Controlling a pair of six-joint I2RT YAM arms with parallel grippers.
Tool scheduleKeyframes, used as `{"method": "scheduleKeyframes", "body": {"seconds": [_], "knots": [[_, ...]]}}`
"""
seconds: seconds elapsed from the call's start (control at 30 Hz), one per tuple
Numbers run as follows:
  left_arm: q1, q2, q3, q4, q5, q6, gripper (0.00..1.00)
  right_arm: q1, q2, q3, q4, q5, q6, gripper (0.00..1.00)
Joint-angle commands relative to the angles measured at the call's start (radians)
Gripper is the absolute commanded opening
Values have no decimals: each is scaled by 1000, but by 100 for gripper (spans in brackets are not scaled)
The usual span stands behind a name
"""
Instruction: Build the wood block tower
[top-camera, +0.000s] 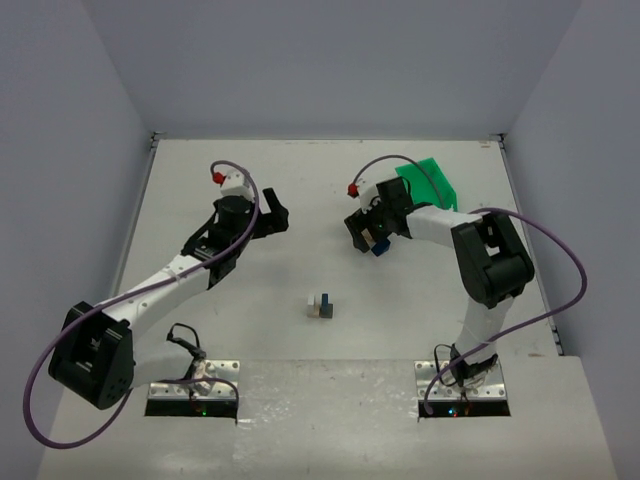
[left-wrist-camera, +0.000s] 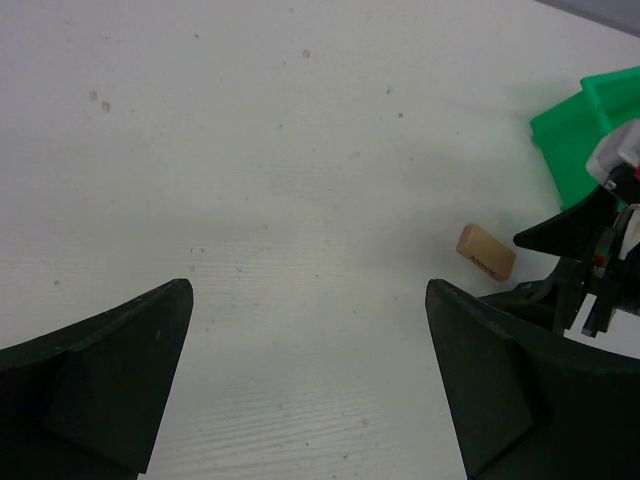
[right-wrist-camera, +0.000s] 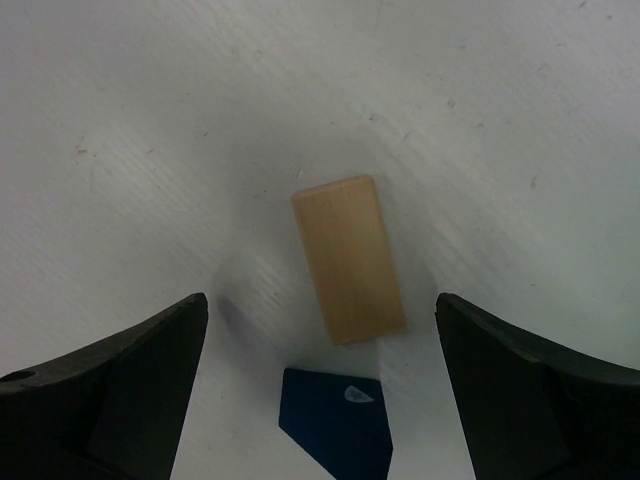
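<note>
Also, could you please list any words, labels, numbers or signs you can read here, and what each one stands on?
No text can be read in any view.
The tan plank has faint dark marks along its side in the left wrist view, too small to read.
The dark blue piece has a small pale spot, not legible as a sign.
</note>
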Motion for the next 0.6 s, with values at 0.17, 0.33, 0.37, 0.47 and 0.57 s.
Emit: {"method": "scheduleKeyframes", "body": {"seconds": [0.17, 0.33, 0.37, 0.47, 0.57], "knots": [[-2, -143, -73, 161, 4, 34, 100, -3, 90, 113, -44, -41, -66, 75], [-2, -143, -69, 151, 9, 31, 100, -3, 84, 105, -44, -36, -51, 40], [-2, -146, -72, 154, 9, 30, 100, -3, 76, 99, -42, -37, -49, 36], [-2, -154, -78, 164, 22, 31, 100, -2, 49, 77, -26, -58, -44, 27], [-2, -164, -83, 163, 39, 29, 100, 5, -9, 72, -28, -73, -31, 17]]}}
